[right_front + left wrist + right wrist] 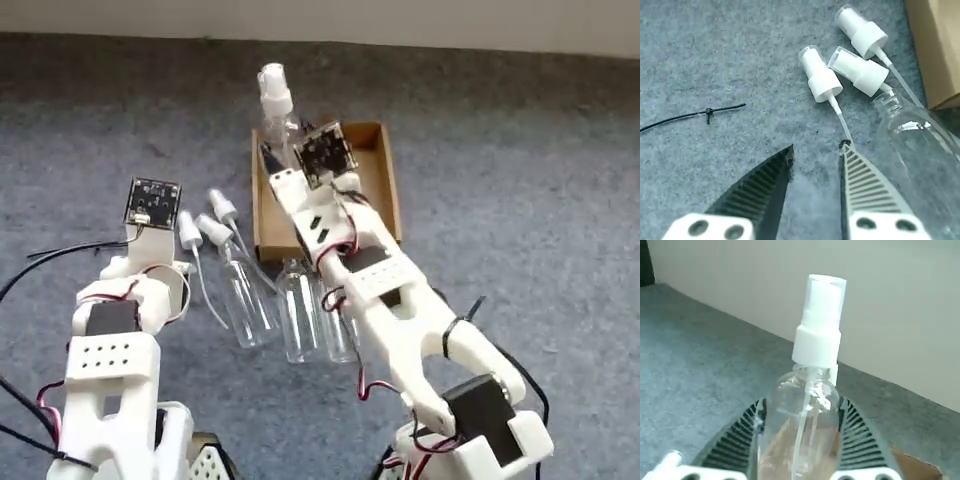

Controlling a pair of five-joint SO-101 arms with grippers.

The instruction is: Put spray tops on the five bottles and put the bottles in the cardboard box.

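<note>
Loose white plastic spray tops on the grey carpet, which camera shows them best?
The left wrist view: the three loose white plastic spray tops lie close up, dip tubes visible, just beyond the open left hand. The high view shows them small, beside the clear plastic bottles.

You have nothing legible to read. The bottle (800,437) in your right pincer (801,404) shows no print, nor do the spray tops (821,75) just ahead of your left pincer (817,146). Any marking on the wrist boards (152,202) is too small to tell.
</note>
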